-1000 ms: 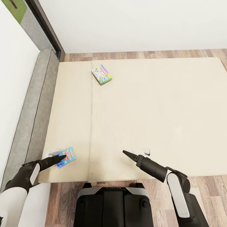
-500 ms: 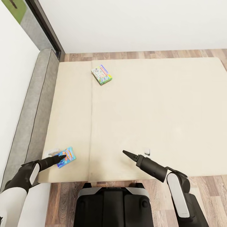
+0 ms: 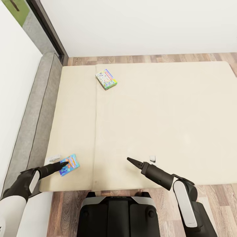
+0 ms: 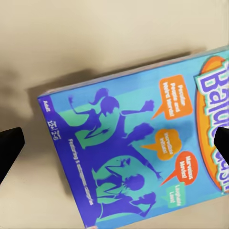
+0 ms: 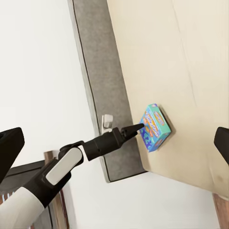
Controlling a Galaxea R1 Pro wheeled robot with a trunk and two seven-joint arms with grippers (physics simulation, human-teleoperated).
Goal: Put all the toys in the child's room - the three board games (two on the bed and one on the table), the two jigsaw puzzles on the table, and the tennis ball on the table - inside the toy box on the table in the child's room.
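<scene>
Left gripper [image 4: 114, 143] with its two dark fingertips [image 4: 10, 145] spread wide, one off the end and one over the title of the blue board game [image 4: 143, 143], which lies flat on the beige mattress of the bed [image 3: 158, 115]; the jaws are over the box without yet pinching it, spread along its long side. In the head view this game [image 3: 69, 164] sits at about 7 o'clock on the mattress, near the corner beside the grey headboard [image 3: 33, 125]. The second board game [image 3: 106, 78] lies well apart at about 11 o'clock. Right gripper [image 3: 129, 159] hovers over bare mattress at 6 o'clock, its wrist view showing the tips apart and nothing between them.
</scene>
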